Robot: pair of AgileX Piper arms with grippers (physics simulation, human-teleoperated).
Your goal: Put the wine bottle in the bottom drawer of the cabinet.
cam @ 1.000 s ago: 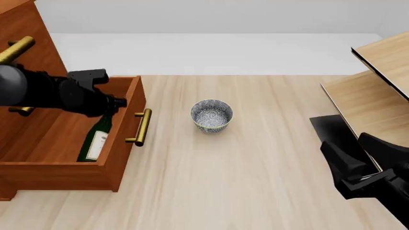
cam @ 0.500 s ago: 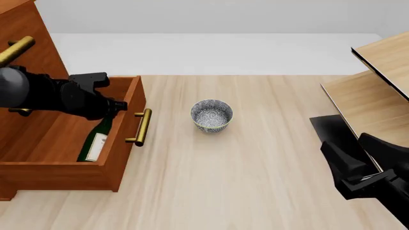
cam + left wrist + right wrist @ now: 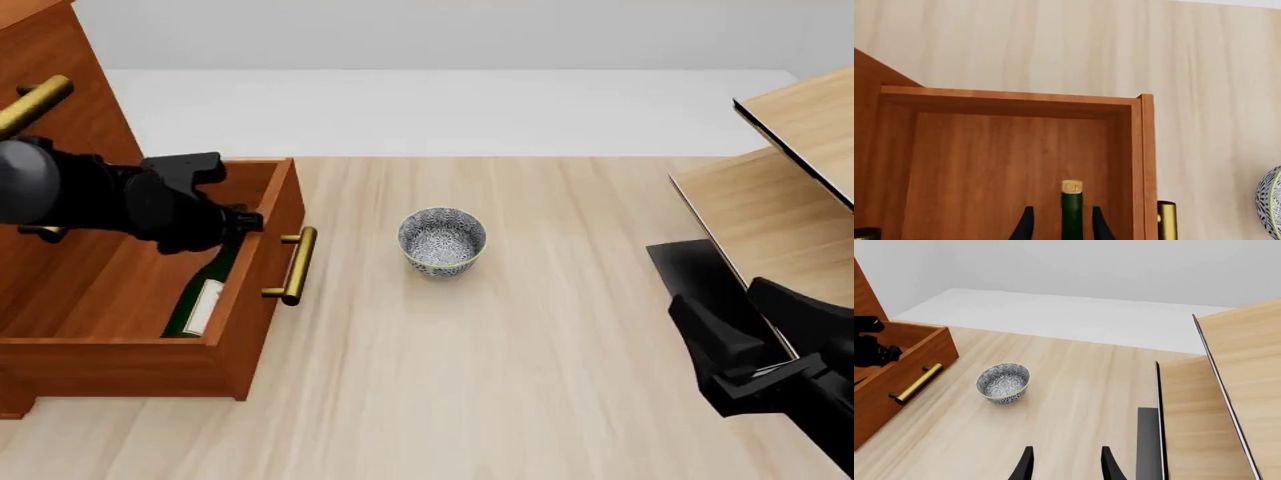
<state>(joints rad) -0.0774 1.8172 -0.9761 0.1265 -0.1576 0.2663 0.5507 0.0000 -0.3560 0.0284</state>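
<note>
The wine bottle [image 3: 200,298] lies slanted inside the open bottom drawer [image 3: 256,310] of the cabinet [image 3: 60,95], cork end toward the drawer's far side wall. My left gripper [image 3: 238,222] hovers over its neck. In the left wrist view the green neck and tan cork [image 3: 1071,202] stand between the fingers [image 3: 1026,224] with a gap on each side, so the left gripper [image 3: 1061,212] is open. Low at the right of the table, my right gripper [image 3: 710,345] is open and holds nothing, as the right wrist view [image 3: 1064,462] also shows.
A small patterned bowl [image 3: 442,241] stands mid-table, right of the drawer's brass handle [image 3: 294,265]. A pale wooden shelf unit [image 3: 787,190] fills the right side beside the right arm. The cabinet's upper fronts with brass handles [image 3: 34,102] rise above the drawer.
The left gripper has drawn back slightly to the left over the drawer. The bottle has sunk a little lower into the drawer. The right arm has not moved.
</note>
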